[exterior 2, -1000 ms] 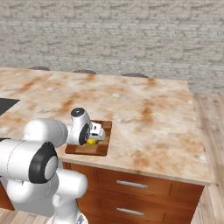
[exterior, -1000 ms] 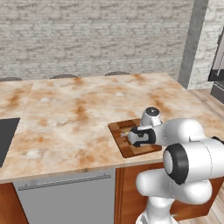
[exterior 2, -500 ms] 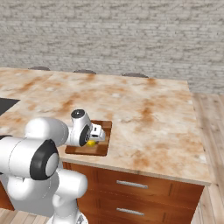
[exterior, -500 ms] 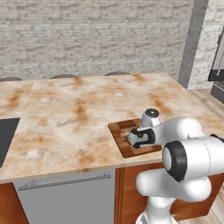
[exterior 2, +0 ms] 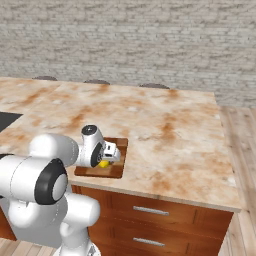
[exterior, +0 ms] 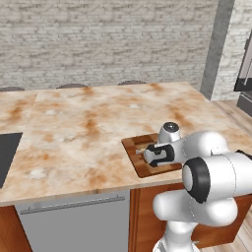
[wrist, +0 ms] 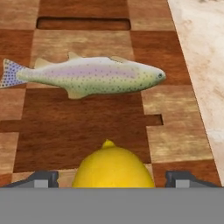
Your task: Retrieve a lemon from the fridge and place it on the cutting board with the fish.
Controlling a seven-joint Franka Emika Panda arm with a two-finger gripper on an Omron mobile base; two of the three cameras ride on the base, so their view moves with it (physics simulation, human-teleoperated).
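lemon [wrist: 113, 167] between spread fingertips [wrist: 41, 178], fish [wrist: 87, 76] on checkered cutting board [wrist: 170, 131]

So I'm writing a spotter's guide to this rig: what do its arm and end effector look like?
The arm is made of glossy white, rounded, bulbous segments with dark, near-black round caps at the joints. No cables or markings are visible. The end effector has a dark body on a white wrist, and in the hand view its two finger tips are small, grey and blocky.

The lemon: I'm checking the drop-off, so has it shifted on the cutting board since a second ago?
No. The lemon sits at the same spot on the cutting board.
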